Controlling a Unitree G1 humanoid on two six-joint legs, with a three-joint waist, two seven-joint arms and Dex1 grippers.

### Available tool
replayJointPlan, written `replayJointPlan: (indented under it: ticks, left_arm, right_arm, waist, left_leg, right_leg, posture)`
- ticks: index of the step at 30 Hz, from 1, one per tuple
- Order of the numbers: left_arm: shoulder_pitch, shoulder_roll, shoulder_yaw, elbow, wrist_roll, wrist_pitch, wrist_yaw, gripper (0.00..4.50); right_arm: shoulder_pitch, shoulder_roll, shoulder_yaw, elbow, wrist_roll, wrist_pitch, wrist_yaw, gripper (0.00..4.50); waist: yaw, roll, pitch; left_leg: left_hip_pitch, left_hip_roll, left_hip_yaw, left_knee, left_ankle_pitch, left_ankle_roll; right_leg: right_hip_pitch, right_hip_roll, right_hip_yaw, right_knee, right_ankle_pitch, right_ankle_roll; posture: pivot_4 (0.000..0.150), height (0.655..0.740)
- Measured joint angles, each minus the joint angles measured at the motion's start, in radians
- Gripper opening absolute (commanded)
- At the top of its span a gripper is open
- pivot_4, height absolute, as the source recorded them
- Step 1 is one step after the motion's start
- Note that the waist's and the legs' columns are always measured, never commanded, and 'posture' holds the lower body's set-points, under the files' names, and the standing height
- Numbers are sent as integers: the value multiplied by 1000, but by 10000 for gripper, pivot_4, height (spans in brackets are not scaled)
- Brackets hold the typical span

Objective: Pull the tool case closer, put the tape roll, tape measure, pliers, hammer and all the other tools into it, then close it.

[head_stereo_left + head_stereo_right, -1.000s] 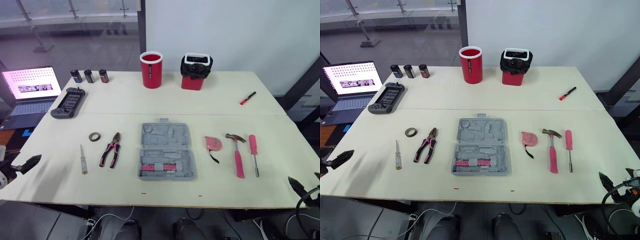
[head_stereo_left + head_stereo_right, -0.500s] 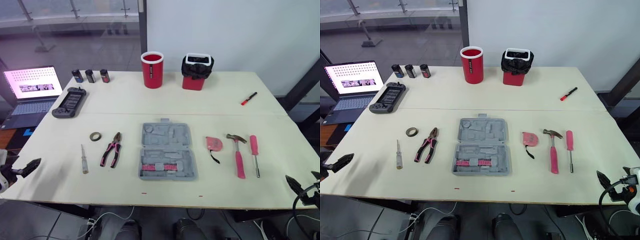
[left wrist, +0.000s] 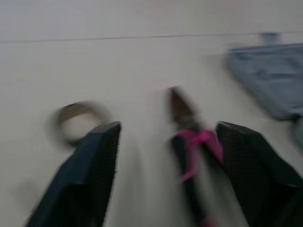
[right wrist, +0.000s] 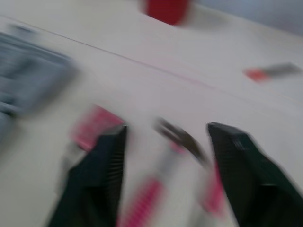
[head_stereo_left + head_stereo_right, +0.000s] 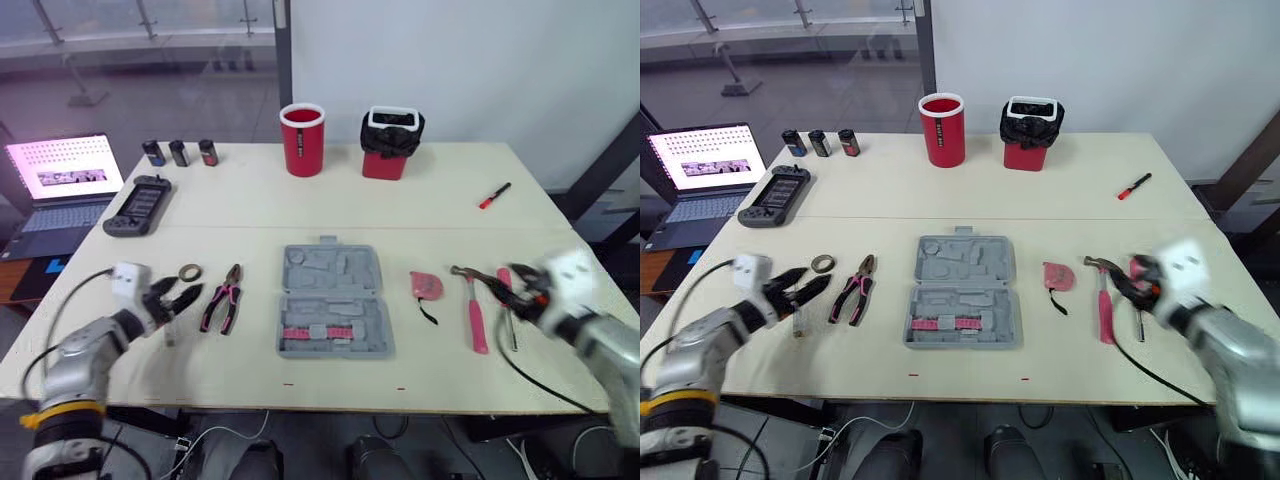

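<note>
Beside left gripper [image 5: 816, 278], pliers [image 5: 850, 292], apart

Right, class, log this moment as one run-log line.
grey plastic tool case open | left gripper open beside pink-handled pliers | right gripper open near pink-handled hammer

- The tool case [image 5: 962, 293] lies open at the middle of the worktop [image 5: 970, 205], toward its near edge.
- Just left of the case lie the pliers [image 5: 851, 290]; the tape roll [image 5: 822, 264] sits further left and a little farther back.
- The left pincer [image 5: 815, 279] hangs just left of the pliers, beside the tape roll.
- Right of the case come the tape measure [image 5: 1057, 276], then the hammer [image 5: 1103, 305], then a screwdriver [image 5: 1140, 328].
- The right pincer [image 5: 1122, 275] is near the hammer's head.
- Along the far edge stand a cup [image 5: 943, 130] and a bin [image 5: 1030, 133], side by side behind the case; a pen [image 5: 1134, 187] lies well to their right.
- At the far left stand three small containers [image 5: 819, 142] in a row, with a handheld device [image 5: 773, 196] nearer; a laptop [image 5: 705, 165] sits beyond the worktop's left edge.
</note>
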Motion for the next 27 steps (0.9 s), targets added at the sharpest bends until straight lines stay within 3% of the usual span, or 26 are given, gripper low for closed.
replayJointPlan:
  ticks: [2,4,11,18,27]
  left_arm:
    - [-42,-16,-63,3,23,-9,-26,9826]
    - [-68,-14,-68,35,34,-17,-39,734]
    - [-188,12,-221,196,194,-118,-98,734]
    - [-256,18,-321,227,288,-189,-172,734]
    - [-257,-50,-415,269,360,-217,-195,734]
  right_arm:
    - [-112,18,139,-12,-21,10,23,763]
    - [-175,34,208,29,-51,12,27,0]
    - [-365,36,456,271,-206,18,126,0]
    - [-369,30,494,347,-287,56,148,0]
    - [-370,27,532,365,-350,90,189,0]
  waist:
    - [-1,-2,-1]
    - [0,-2,0]
    - [4,-2,0]
    - [1,-2,0]
    - [-1,-2,0]
  left_leg:
    - [0,0,0,0,0,0]
    - [-1,0,0,-1,0,0]
    - [-3,-2,-1,-1,0,1]
    - [-3,-2,-1,-1,0,1]
    - [-3,-2,-1,-1,0,1]
  right_leg:
    - [0,1,0,0,0,0]
    - [-1,0,0,0,0,0]
    - [-2,-1,0,0,0,0]
    - [-3,-1,0,0,0,1]
    - [-3,-1,0,0,0,1]
  posture:
    - [1500,7387]
    - [1500,7387]
    - [1500,7387]
    - [1500,7387]
    - [1500,7387]
